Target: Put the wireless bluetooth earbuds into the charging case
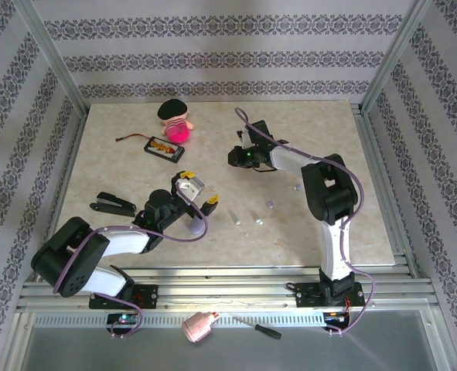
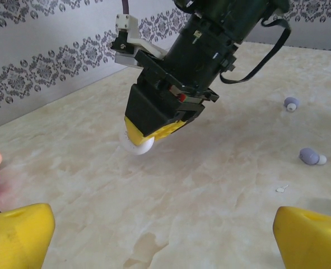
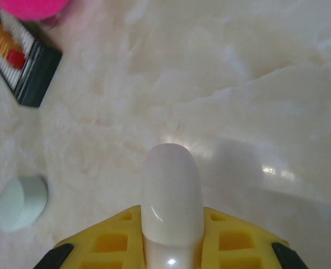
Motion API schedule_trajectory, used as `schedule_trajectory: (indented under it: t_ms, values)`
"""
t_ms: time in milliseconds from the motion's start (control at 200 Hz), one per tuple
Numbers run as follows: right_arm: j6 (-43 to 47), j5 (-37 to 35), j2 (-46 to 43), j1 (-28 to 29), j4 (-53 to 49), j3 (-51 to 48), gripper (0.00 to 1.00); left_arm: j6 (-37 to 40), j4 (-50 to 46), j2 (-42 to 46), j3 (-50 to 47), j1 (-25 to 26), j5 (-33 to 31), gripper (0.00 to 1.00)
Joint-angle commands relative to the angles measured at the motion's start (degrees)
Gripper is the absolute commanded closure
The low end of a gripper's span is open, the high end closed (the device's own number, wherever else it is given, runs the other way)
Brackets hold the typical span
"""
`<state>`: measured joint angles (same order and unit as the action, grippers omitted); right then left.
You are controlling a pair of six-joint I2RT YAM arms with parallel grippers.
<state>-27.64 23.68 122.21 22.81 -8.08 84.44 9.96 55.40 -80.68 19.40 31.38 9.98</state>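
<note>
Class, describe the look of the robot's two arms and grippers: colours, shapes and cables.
Both arms, the left arm and right arm, have black rounded joints joined by white links, with a purple cable looping along each. The left gripper and right gripper have black bodies ending in blocky yellow fingertips.

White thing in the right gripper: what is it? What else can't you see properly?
White piece: right wrist view, the right gripper's shut yellow fingers cover its near end, so what it is is unclear.
Tiny bits: top view, too small to tell their shape.
Pink doll: right wrist view, cut off by the top edge.
Left gripper: left wrist view, open fingers cut by the bottom edge.
</note>
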Motion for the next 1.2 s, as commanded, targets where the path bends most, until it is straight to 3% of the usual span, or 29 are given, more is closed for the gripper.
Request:
schedule_trajectory:
  t_ms: [0, 115, 365, 575, 730, 839, 1199]
  values:
    - [-6.4, 2.0, 2.9, -1.2, 4.6, 2.7, 0.86, -1.6, -3.9, 2.0, 1.5, -0.5, -1.4, 0.01]
    - [-7.6, 1.2, 5.0, -2.4, 5.2, 2.8, 0.84, -3.5, -11.2, 5.0, 3.4, -0.4, -1.9, 0.00]
    - [-6.7, -3.8, -0.2, -4.3, 6.9, -3.2, 0.38, -12.2, -35.6, 10.2, 10.4, 0.3, -10.5, 0.00]
    - [4.7, -4.5, -11.5, -4.7, 6.6, -11.5, 0.13, -23.7, -56.4, 14.4, 13.8, 1.0, -14.7, 0.00]
    - [15.8, -5.2, -20.8, -3.2, 7.6, -18.8, 0.06, -29.1, -70.1, 17.2, 15.6, 3.3, -15.2, 0.00]
    - [18.3, -6.6, -26.0, -2.7, 8.8, -23.5, 0.05, -33.0, -77.1, 17.5, 17.3, 5.5, -15.6, 0.00]
    - [16.6, -7.8, -29.7, -2.0, 12.1, -29.5, 0.06, -39.5, -78.2, 11.3, 18.7, 12.3, -12.5, 0.12]
